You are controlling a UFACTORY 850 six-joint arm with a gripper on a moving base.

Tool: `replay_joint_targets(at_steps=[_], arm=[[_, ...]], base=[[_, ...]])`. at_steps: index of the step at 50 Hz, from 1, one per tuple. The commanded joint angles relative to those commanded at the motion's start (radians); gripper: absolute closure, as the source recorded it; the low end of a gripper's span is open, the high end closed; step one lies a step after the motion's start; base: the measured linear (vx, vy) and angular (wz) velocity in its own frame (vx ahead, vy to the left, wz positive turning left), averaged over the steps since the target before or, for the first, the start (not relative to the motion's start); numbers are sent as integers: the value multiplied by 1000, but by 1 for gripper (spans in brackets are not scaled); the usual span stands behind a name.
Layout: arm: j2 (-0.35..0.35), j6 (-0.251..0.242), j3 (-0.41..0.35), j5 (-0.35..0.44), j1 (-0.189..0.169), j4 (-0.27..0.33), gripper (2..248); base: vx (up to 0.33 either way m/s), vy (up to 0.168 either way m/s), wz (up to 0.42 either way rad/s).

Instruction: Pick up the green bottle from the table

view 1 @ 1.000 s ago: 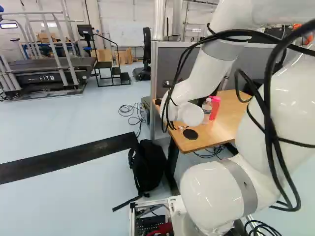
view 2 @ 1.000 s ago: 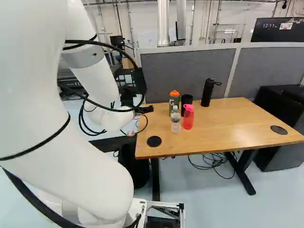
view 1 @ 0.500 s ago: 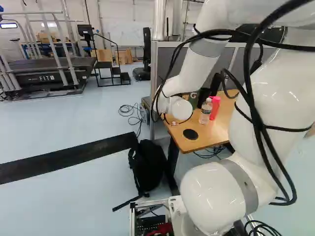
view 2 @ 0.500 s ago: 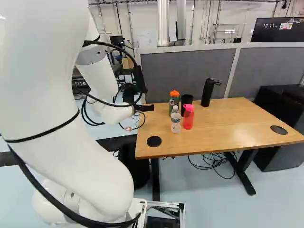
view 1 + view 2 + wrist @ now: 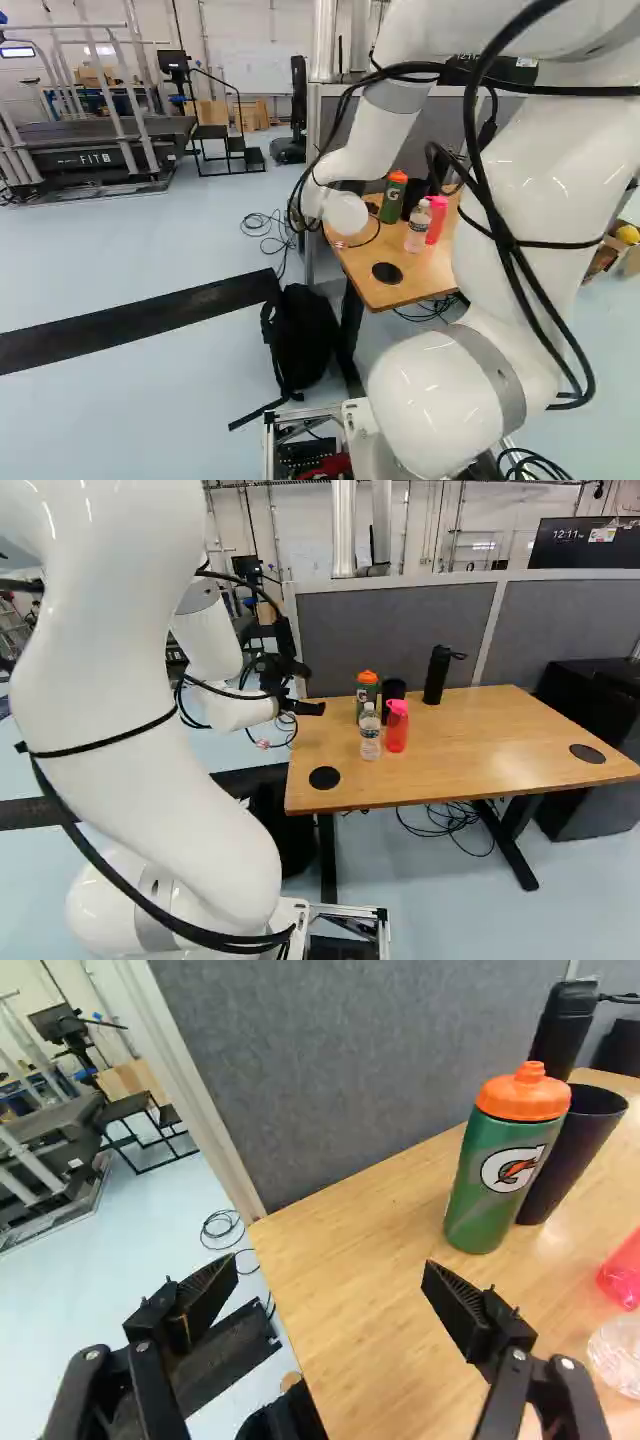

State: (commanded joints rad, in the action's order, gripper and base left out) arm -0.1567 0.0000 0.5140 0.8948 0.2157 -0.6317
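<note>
The green bottle (image 5: 492,1205) stands upright on the bench (image 5: 470,750), orange lid on, just beside a black cup (image 5: 565,1160) whose contents I can't make out. My hand (image 5: 314,708) is released, its fingers wide apart; bare wood shows between it and the bottle. In my wrist view, the bench's edge crosses between the fingers, one finger showing against the floor (image 5: 60,1300). Near the cup stand pink (image 5: 396,730) and clear (image 5: 370,738) bottles.

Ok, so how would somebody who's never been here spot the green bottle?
Look for the wooden table in front of the grey partition. Near its left end in the right base view, the green bottle stands behind the clear bottle, beside the black cup. Its green body and orange lid set it apart from them and the nearby pink bottle.
</note>
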Motion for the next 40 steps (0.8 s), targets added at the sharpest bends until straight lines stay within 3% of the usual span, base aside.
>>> replay_joint_targets(at_steps=[24,40], arm=[[-62,-6,72,95,67,-258,3],[-83,-193,97,120,100,-433,3]], base=[[0,0,0],[0,0,0]])
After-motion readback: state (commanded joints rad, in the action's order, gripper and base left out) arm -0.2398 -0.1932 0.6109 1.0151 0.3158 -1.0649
